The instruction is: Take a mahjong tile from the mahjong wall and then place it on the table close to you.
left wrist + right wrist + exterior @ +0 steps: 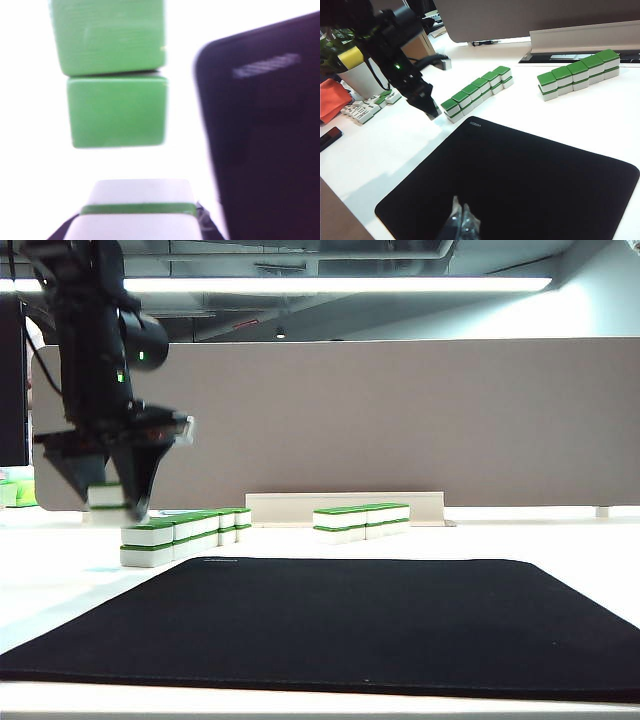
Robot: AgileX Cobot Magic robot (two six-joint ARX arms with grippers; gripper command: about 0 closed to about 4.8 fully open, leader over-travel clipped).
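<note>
Black mat, one, rounded corners, lying nearest on the white table; nothing stands on it, and I judge its near side or the bare strip before it the likely spot for the tiles.

Left gripper, one, at the left of the exterior view, hanging just above the near end of the mahjong wall. Its jaws are partway closed on a stack of two mahjong tiles, white, held clear of the row; the left wrist view shows that stack between the jaws with a green band across it, and two green tops of the wall below it. By my reading the stack is lifted so that it can be carried over without knocking its neighbours.

Mahjong wall, one row, stacked two high, beside the mat's far left corner; six green-topped columns can be counted in the right wrist view.

Shorter row, one, five columns, two high, well apart to the right, before the grey divider panel.

Right gripper, one, well above the mat's near part, fingers drawn together, holding nothing, seemingly parked out of the way.

Loose tiles, a small heap off to the side, number unclear.
</note>
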